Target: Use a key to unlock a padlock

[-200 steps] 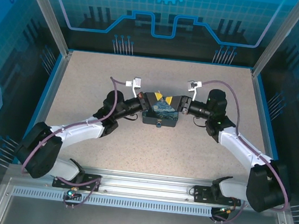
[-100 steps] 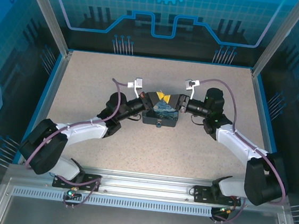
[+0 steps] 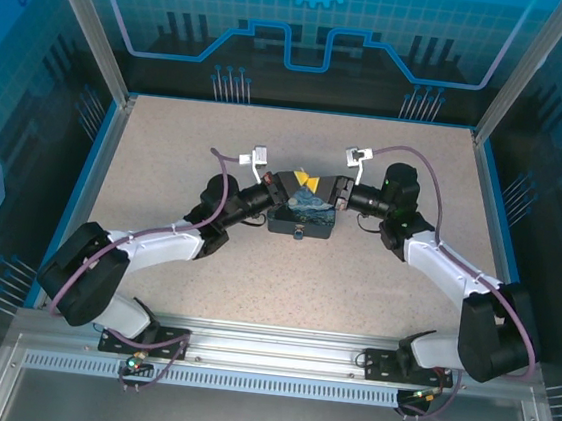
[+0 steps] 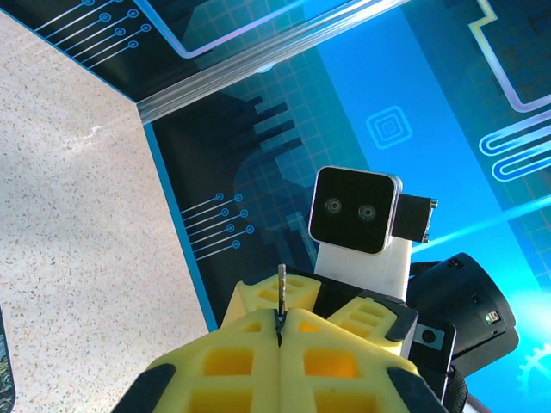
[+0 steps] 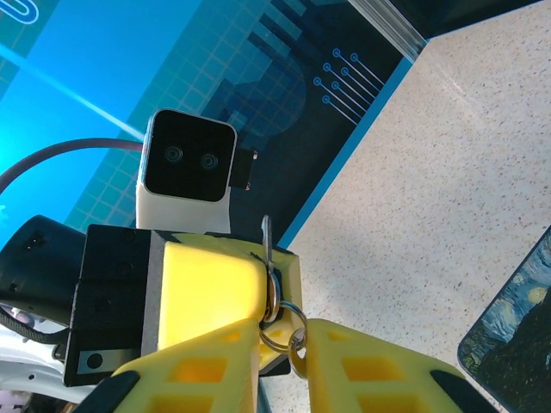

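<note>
The right gripper (image 5: 284, 342) has just edged in toward the left gripper (image 4: 281, 331), and their yellow tips now meet above the far edge of the box (image 3: 301, 213). To me that looks like a handover or regrip of the key (image 4: 281, 286), with no work at the lock yet. The left's fingers are clenched on the key, and its thin blade pokes up from the seam between them. Its ring (image 5: 282, 325) hangs between the right's fingers, but I can't tell whether they pinch it. The padlock (image 3: 300, 233) is, I think, the tiny dark speck nearer than both sets of fingers, at the box's near edge. It is too small to make out.
</note>
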### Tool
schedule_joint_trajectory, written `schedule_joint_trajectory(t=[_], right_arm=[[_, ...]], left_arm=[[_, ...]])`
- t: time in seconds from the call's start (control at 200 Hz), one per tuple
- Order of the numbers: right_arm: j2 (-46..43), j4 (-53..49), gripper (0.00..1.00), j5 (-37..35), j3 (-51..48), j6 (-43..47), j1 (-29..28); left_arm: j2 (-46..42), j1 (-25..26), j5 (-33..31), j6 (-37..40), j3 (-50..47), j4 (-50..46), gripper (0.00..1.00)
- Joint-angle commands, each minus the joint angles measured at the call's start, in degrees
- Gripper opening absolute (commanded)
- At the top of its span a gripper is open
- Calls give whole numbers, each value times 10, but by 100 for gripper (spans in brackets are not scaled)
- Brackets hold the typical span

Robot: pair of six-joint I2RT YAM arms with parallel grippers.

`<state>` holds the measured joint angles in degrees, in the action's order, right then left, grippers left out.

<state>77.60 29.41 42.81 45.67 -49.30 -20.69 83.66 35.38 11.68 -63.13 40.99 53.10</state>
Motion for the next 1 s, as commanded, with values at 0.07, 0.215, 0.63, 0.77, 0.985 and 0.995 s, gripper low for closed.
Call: schedule_joint_trajectory(t=[0.07, 0.215, 0.63, 0.77, 0.985, 0.995], right_arm=[[5, 17, 21, 13, 9, 6, -14], [10, 14, 32, 13, 12, 8, -16], [18, 11, 11, 6, 14, 13, -16], [13, 2, 0, 4, 14, 17, -14], [6, -14, 0, 6, 14, 26, -10], [5, -14, 0, 6, 14, 26, -10]], left_arm=[[10, 7, -13, -6, 5, 21, 0], [13, 7, -13, -10, 7, 27, 0], [16, 11, -18, -16, 8, 30, 0], [15, 11, -22, -11, 7, 26, 0], [12, 11, -20, 12, 13, 10, 0], [12, 11, -20, 13, 14, 9, 0]])
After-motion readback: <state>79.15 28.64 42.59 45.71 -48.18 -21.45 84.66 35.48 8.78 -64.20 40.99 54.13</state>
